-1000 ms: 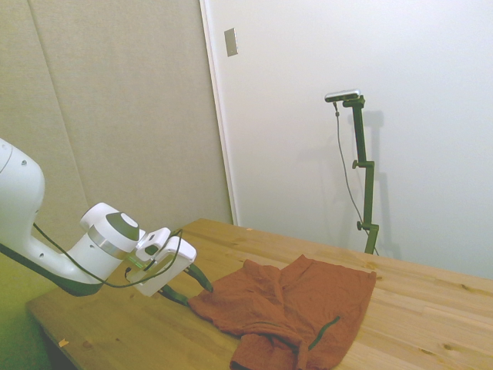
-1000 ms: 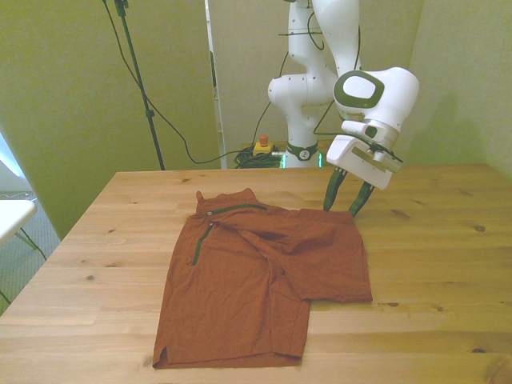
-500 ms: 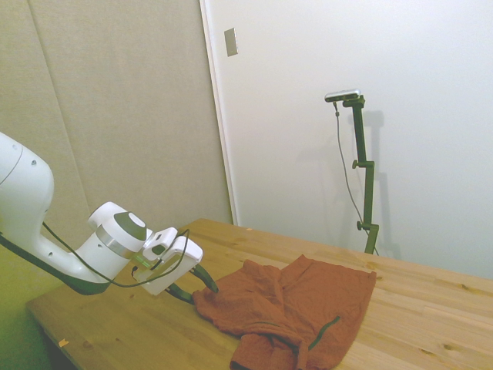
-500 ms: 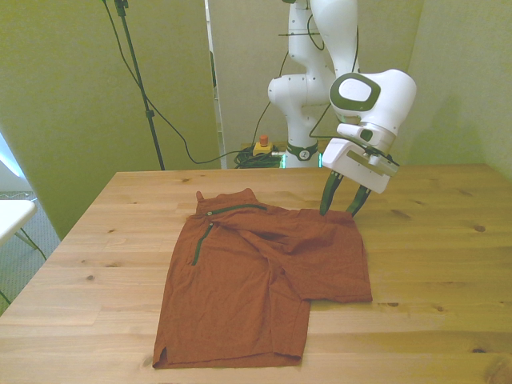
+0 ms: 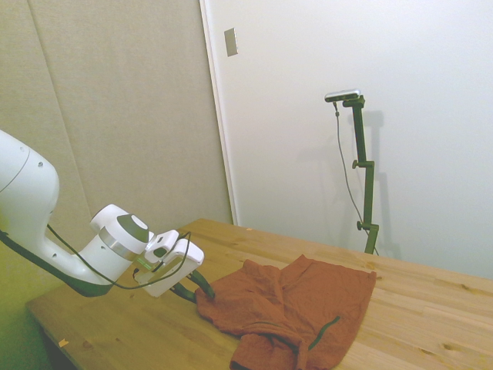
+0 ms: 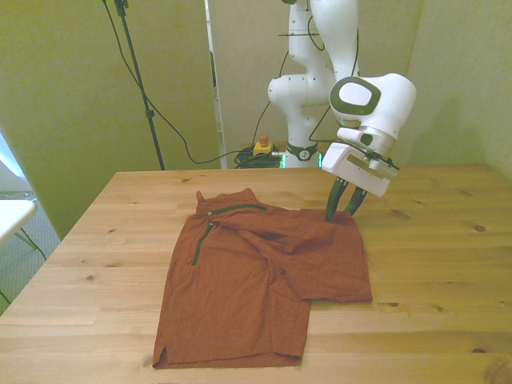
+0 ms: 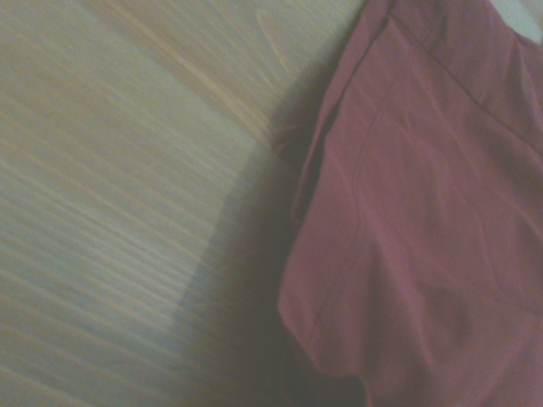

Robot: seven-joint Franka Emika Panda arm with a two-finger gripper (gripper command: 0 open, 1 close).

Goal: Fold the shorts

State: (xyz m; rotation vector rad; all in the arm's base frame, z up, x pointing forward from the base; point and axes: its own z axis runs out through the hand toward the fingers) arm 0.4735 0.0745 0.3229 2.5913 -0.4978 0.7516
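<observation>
The shorts [image 6: 264, 276] lie spread on the wooden table [image 6: 448, 264], partly doubled over: one leg panel reaches toward the near edge at the front view's left, and a shorter panel ends at the front view's right. A thin dark green pocket slit [image 6: 198, 244] runs along the side at the front view's left. The wrist view shows a corner of the fabric with its hem slightly lifted off the wood.

The gripper [image 6: 342, 213] stands at the far corner of the shorts on the front view's right, fingers angled down. The fingers are still more than half open, their tips at the cloth edge. You cannot confirm from any view that fabric is pinched between them.

Procedure for the step in hand, judged as grasping this corner:

1. Verify that the tips bracket the hem, not bare wood.
2. Press the fingers fully together before any lift.
3. Raise only enough to free the corner; soft fabric is likely to drag and bunch.
4. Carry the corner across toward the pocket-slit side, keeping the edge taut.
</observation>
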